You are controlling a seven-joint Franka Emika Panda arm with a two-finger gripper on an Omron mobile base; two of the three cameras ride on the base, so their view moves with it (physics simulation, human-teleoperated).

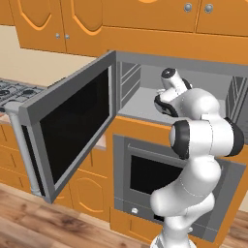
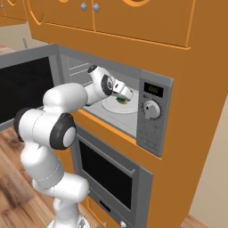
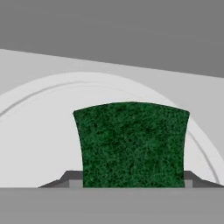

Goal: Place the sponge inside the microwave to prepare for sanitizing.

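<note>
The microwave stands with its dark glass door swung wide open to the left. My arm reaches into its cavity. My gripper is shut on the sponge, just above the white round plate on the microwave floor. In the hand view the sponge's dark green face spans the gap between my fingertips, with the plate right behind it. Whether the sponge touches the plate I cannot tell.
The open microwave door juts out into the room at the arm's left. A grey oven sits directly under the microwave. Orange cabinets hang above, and a stove top lies at the far left.
</note>
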